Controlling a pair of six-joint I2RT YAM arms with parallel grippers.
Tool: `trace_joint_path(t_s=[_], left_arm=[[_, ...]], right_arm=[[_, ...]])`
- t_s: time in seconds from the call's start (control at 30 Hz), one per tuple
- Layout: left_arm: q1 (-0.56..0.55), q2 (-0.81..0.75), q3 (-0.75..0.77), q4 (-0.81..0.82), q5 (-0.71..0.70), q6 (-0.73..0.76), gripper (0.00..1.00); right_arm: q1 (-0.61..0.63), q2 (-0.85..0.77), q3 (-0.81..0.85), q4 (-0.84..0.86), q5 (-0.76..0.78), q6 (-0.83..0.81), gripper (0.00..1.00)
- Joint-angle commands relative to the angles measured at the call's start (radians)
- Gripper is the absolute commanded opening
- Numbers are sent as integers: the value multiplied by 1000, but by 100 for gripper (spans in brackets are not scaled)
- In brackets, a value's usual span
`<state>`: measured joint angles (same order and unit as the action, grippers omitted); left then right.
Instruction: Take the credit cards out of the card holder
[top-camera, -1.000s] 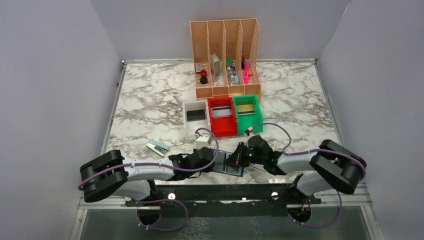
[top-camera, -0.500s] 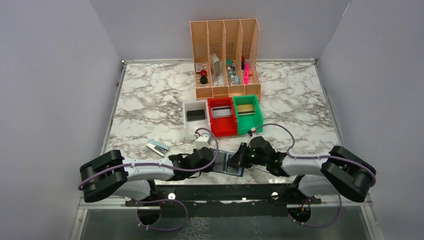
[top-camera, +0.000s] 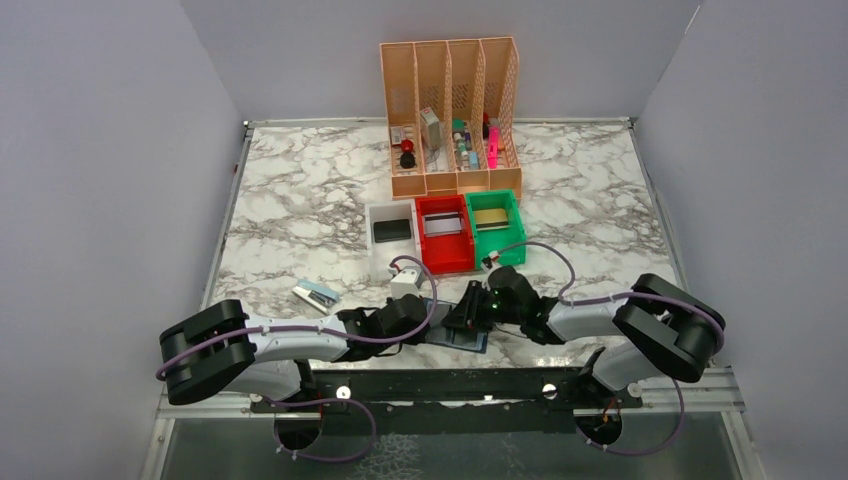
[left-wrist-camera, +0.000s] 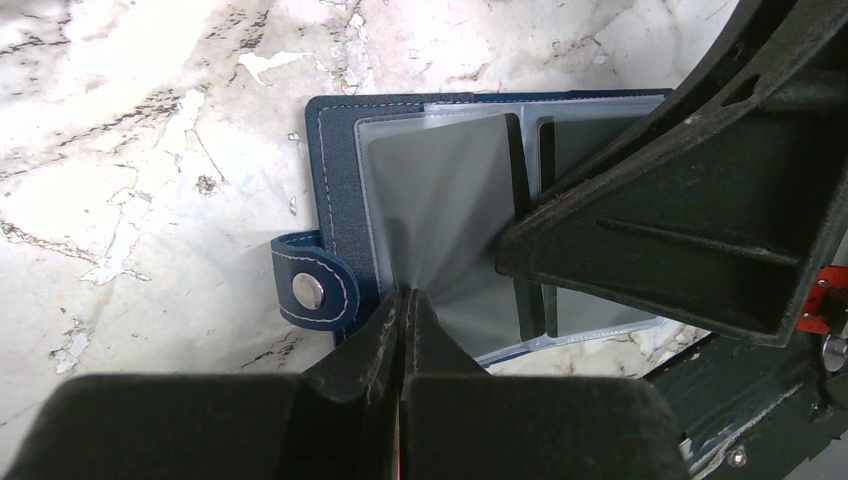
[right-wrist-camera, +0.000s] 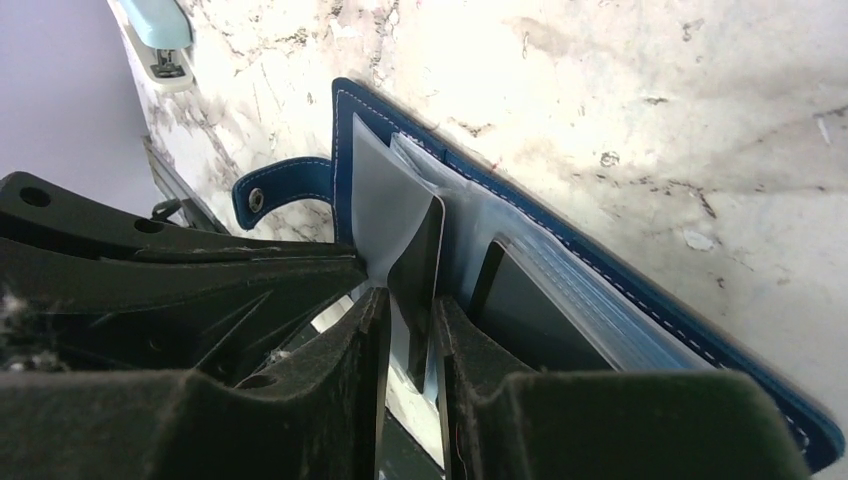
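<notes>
As both arms lie folded low along the near edge of the marble bench (top-camera: 300, 200), their forearms reach inward from 8 and 4 o'clock to meet over the navy card holder (top-camera: 472, 341), which lies open and flat at 6 o'clock. The left fingers (left-wrist-camera: 403, 318), coming in from 9 o'clock, are pressed together on the edge of a greyish see-through pocket (left-wrist-camera: 440, 200), pinching it just beside the holder's snap strap (left-wrist-camera: 310, 288). The right fingers (right-wrist-camera: 412, 338), coming in from 3 o'clock, stand slightly spread, one on each side of a dark credit card (right-wrist-camera: 418, 262) that tilts up from the holder; whether a sleeve covers it cannot be told. A second dark card (right-wrist-camera: 520, 300) sits in the next pocket. At 12 o'clock from the holder, three open bins stand side by side at mid-bench: the white bin (top-camera: 371, 240) holds a black credit card (top-camera: 392, 230), the red bin (top-camera: 447, 262) a silver-grey credit card (top-camera: 445, 225), the green bin (top-camera: 497, 255) a gold credit card (top-camera: 490, 217). Beyond them, at the bench's 12 o'clock, a tall orange file rack (top-camera: 450, 70) keeps small items in its four slots, a pink marker (top-camera: 492, 150) among them. A pale blue stapler (top-camera: 316, 294) lies at 9 o'clock from the holder.
</notes>
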<state>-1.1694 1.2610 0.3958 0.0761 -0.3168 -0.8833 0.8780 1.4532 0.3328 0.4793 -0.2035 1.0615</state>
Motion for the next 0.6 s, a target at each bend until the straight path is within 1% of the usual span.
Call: trace_joint_path(t_s=[0.0,0.03,0.1,0.13,0.27,0.4,0.57], left_arm=[[-3,33,-43,-139,2,14,0],[-4,32,-42,-140,1,15,0],[-4,30,-45,-140,0,15,0],[-4,27,-45,-141,-1,16,0],[-3,22,-47,-150,-7,14,0],[-3,16,-48,-161,-17,10,0],[-3,14,-48,-164,-21,5,0]], right_arm=[[6,67,-5,1,2,-35,27],[7,72,0,-5,4,-35,25],[7,77,2,-10,10,-33,17],[7,75,-2,-7,10,-30,15],[6,29,-32,14,11,-18,13],[6,-42,-43,-9,-1,-32,9],[6,-103,-52,-34,-12,-37,9]])
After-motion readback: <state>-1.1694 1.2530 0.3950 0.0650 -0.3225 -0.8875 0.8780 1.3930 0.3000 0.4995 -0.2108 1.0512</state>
